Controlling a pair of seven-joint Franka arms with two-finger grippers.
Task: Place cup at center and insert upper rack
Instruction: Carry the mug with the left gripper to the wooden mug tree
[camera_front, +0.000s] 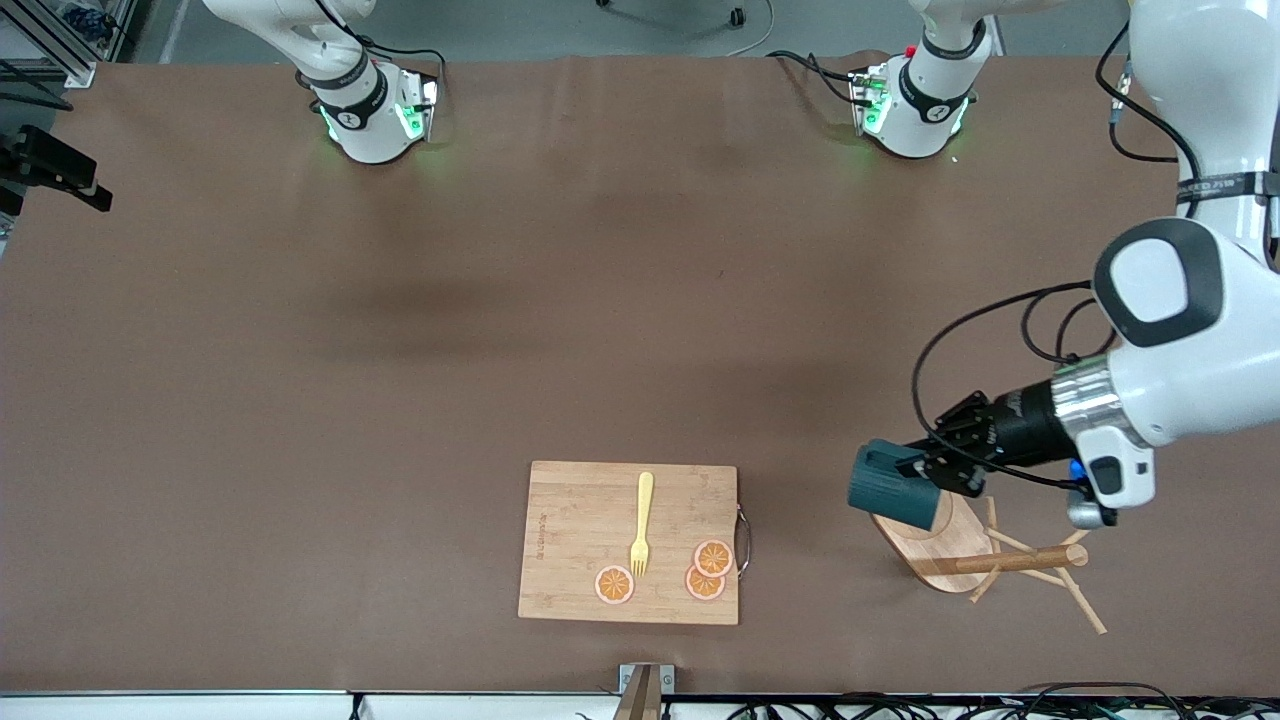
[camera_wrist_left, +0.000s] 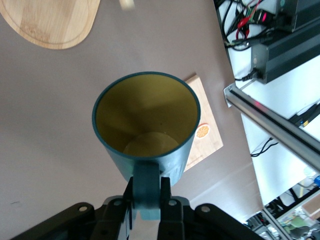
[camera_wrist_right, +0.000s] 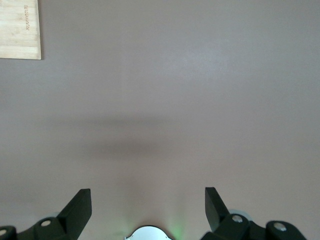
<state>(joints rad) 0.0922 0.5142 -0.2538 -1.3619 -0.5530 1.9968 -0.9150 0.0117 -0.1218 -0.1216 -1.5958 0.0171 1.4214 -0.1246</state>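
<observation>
The cup (camera_front: 893, 494) hangs in the air, tipped onto its side, over the oval base of the upper rack (camera_front: 960, 556) toward the left arm's end of the bench (camera_front: 400, 350). Its mustard-yellow inside faces the left wrist camera, and the left gripper (camera_wrist_left: 147, 197) is clenched on the cup's small handle (camera_wrist_left: 146, 192), one finger on each side of it. In the front view the left gripper (camera_front: 945, 468) reaches in slanting down from the left arm's side, the cup at its tip.

The upper rack appears to stand upright on the bench, its round post and thin pegs pointing up from the base, though the angle makes this hard to confirm.

Nearer the middle of the bench, at its front edge, sits a cutting board (camera_front: 580, 520) carrying a yellow fork (camera_front: 642, 523) and three orange slices (camera_front: 705, 570).

The right arm waits by its base; the right gripper (camera_wrist_right: 148, 210) hovers over bare bench with its fingers spread wide, holding nothing.
</observation>
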